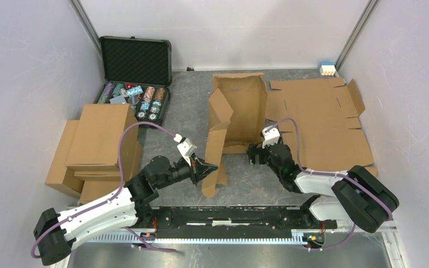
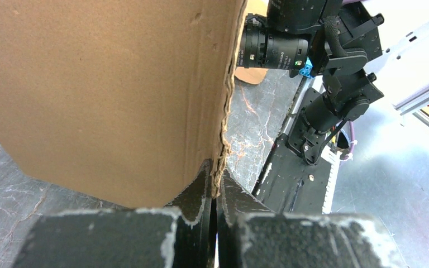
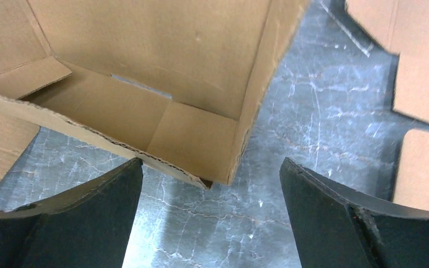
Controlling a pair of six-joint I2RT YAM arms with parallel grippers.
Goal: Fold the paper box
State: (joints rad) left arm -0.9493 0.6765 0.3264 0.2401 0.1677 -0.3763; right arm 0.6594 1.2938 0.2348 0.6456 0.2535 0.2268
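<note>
The paper box (image 1: 240,109) stands half-formed in the middle of the table, brown corrugated cardboard with its walls partly raised. A long side flap (image 1: 215,148) reaches toward the near edge. My left gripper (image 1: 208,167) is shut on that flap's edge. In the left wrist view the cardboard panel (image 2: 100,95) fills the left side and its ragged edge is pinched at my left gripper (image 2: 217,174). My right gripper (image 1: 252,154) is open just off the box's near right corner. In the right wrist view the box corner (image 3: 223,151) lies ahead of my right gripper (image 3: 210,163), with nothing between its fingers.
Flat cardboard blanks (image 1: 324,117) lie at the right. A stack of folded boxes (image 1: 98,139) sits at the left. An open black case of poker chips (image 1: 137,78) stands at the back left. A small blue and white object (image 1: 327,68) sits in the back right corner.
</note>
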